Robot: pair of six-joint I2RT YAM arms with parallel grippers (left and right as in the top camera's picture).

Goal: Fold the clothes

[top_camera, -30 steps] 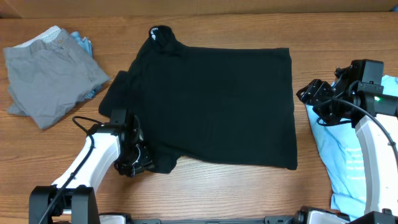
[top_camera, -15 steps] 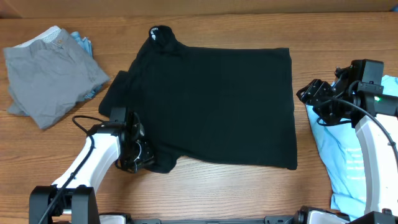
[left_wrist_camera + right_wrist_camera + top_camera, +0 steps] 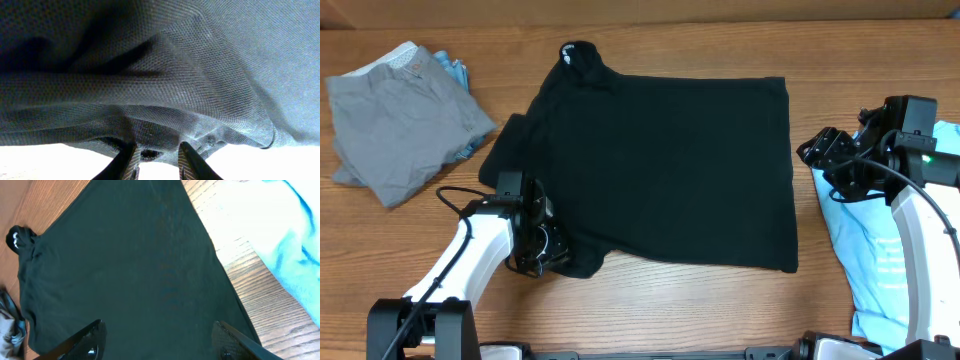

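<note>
The black T-shirt [image 3: 670, 160] lies spread flat in the middle of the table, its collar with a tiny white label [image 3: 567, 55] bunched at the far left. My left gripper [image 3: 552, 255] sits at the shirt's near-left corner, part open around a bunched fold of that black fabric [image 3: 165, 75]; the fold fills the narrow gap at the left gripper's tips [image 3: 158, 146]. Over the shirt's right edge my right gripper [image 3: 817, 150] hangs open. In its wrist view the right gripper [image 3: 158, 324] holds nothing, with the black T-shirt [image 3: 125, 265] below it.
A crumpled grey garment [image 3: 405, 125] lies at the far left with a scrap of blue cloth behind it. A light-blue tee [image 3: 880, 250] lies under the right arm by the right table edge, and this light-blue tee [image 3: 280, 235] shows in the right wrist view too.
My left gripper has narrowed onto the shirt's near-left corner and shifted slightly away from the front edge. The right arm has not moved.
</note>
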